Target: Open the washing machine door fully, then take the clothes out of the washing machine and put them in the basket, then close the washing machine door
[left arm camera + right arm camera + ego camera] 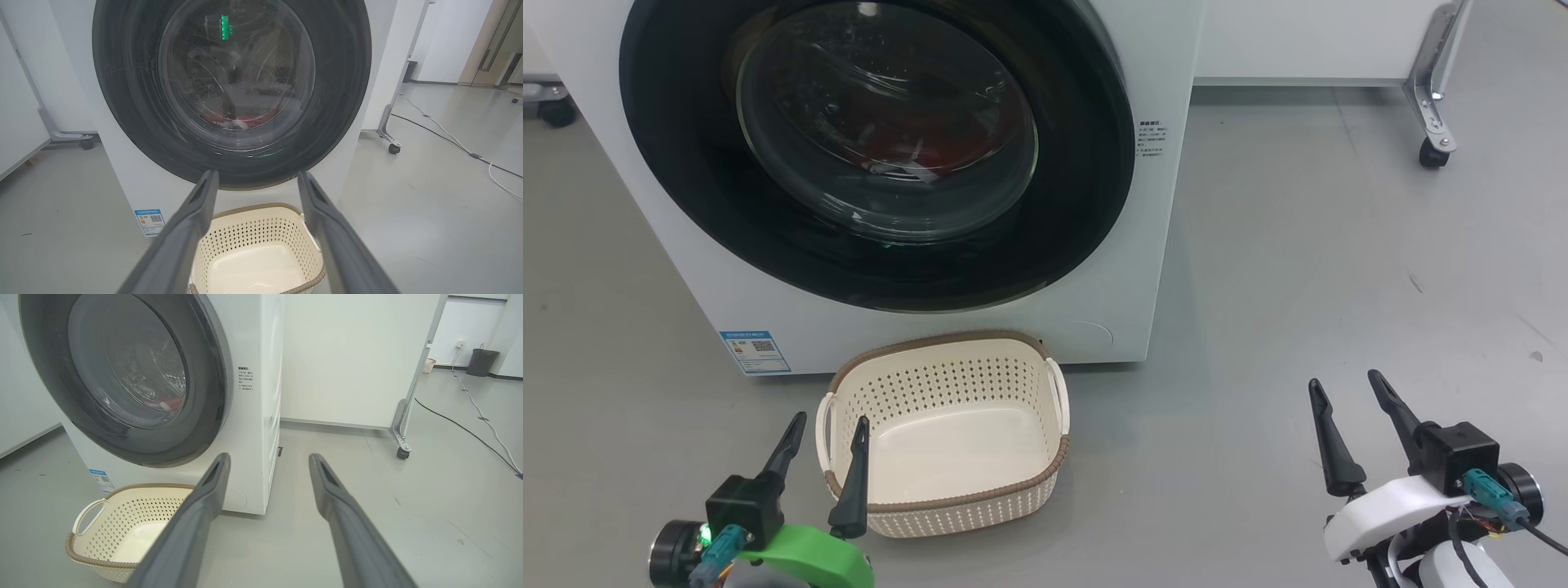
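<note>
The white washing machine (1143,269) stands ahead with its black-rimmed round door (1086,196) shut against the front. Red clothes (931,151) show dimly through the glass bowl, also seen as clothes (249,119) and clothes (163,403) in the wrist views. The cream basket (947,502) sits empty on the floor right in front of the machine. My left gripper (827,429) hangs open low at the basket's left end. My right gripper (1346,390) is open over bare floor, well to the right of the basket.
A white panel on castor legs (1433,122) stands behind and right of the machine. Cables (470,428) trail across the grey floor at the far right. A blue label (756,351) marks the machine's lower left corner.
</note>
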You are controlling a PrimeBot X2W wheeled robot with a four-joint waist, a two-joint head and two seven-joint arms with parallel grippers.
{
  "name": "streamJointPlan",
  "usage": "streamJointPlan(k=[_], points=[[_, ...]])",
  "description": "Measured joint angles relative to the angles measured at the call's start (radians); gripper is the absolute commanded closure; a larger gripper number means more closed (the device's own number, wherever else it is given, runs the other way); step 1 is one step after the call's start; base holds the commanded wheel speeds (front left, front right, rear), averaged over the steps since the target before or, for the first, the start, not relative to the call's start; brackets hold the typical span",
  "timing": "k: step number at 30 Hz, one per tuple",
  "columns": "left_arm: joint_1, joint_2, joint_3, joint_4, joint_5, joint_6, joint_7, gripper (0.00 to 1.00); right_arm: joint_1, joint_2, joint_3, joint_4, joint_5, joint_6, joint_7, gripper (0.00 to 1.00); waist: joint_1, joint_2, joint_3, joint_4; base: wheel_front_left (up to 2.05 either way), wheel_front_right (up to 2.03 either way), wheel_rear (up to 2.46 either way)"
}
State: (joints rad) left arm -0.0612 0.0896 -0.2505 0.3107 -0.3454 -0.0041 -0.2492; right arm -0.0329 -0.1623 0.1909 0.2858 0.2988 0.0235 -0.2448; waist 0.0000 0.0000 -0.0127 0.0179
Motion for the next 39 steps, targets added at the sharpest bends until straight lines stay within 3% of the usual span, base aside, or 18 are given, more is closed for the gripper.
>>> streamJointPlan(k=[29,30,31,32,33,39], points=[[-0.027,-0.01,0.01,0.026,0.003,0.008,0.0,0.0,0.018,0.035,-0.057,0.0,-0.01,0.006,0.0,0.0,0.0,0.0,0.007,-0.004,0.0,0.0,0.0],[-0.027,-0.01,0.01,0.028,0.003,0.008,0.0,0.0,0.018,0.036,-0.058,0.0,-0.01,0.006,0.0,0.14,0.0,0.0,0.007,-0.004,0.0,0.0,0.0],[-0.028,-0.01,0.01,0.029,0.004,0.008,0.0,0.0,0.018,0.036,-0.06,0.0,-0.011,0.006,0.0,0.62,0.0,0.0,0.007,-0.004,0.0,0.0,0.0],[-0.028,-0.01,0.01,0.03,0.004,0.008,0.0,0.0,0.018,0.037,-0.061,0.0,-0.011,0.007,0.0,0.92,0.0,0.0,0.008,-0.003,0.0,0.0,0.0],[-0.029,-0.011,0.011,0.031,0.004,0.008,0.0,0.0,0.018,0.039,-0.063,0.001,-0.011,0.011,0.0,1.0,0.0,0.0,0.008,-0.003,0.0,0.0,0.0],[-0.031,-0.012,0.012,0.036,0.011,0.009,0.0,0.0,0.018,0.045,-0.067,0.003,-0.011,0.02,0.0,1.0,0.0,0.0,0.009,0.0,0.0,0.0,0.0]])
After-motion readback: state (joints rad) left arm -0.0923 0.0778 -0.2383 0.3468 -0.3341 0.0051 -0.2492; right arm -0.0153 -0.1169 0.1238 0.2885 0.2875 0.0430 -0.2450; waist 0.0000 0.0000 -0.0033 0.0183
